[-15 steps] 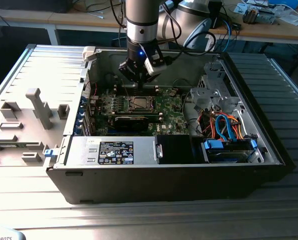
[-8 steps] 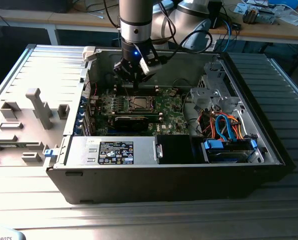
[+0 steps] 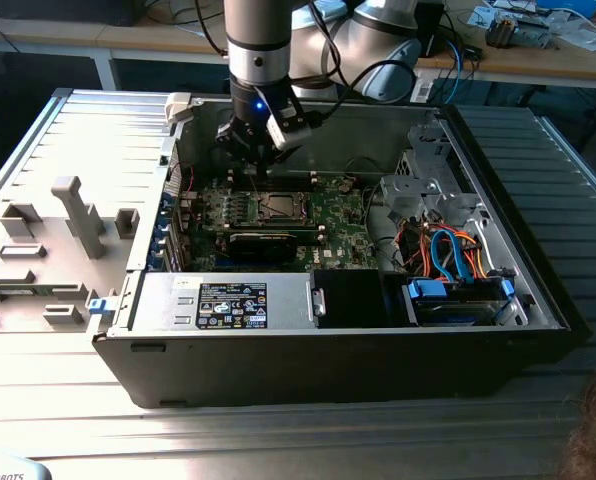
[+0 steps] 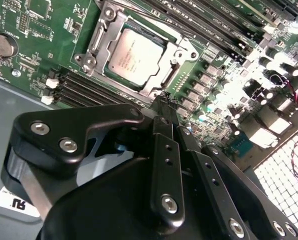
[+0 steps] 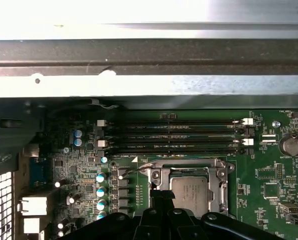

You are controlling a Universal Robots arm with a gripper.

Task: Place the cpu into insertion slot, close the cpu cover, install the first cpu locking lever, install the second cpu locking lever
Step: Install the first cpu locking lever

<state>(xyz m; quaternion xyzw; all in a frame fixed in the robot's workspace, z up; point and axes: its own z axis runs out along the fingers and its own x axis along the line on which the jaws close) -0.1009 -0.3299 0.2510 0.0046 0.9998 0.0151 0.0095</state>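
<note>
Gripper (image 3: 250,152): inside the open case (image 3: 538,290), above the green board (image 3: 343,215), near the rear wall, beside the slot; in both wrist views its black fingers (image 4: 165,150) lie pressed together with nothing between them. Cpu (image 4: 134,54): silver top up, seated flat in the slot (image 4: 186,50); cover (image 4: 100,30) lies down around it, chip showing through the window. In the first wrist view the cpu (image 5: 189,192) sits just past the fingertips (image 5: 161,197), below four long memory slots (image 5: 174,135). Grey fixture (image 3: 73,215): on the table at the exterior view's left.
</note>
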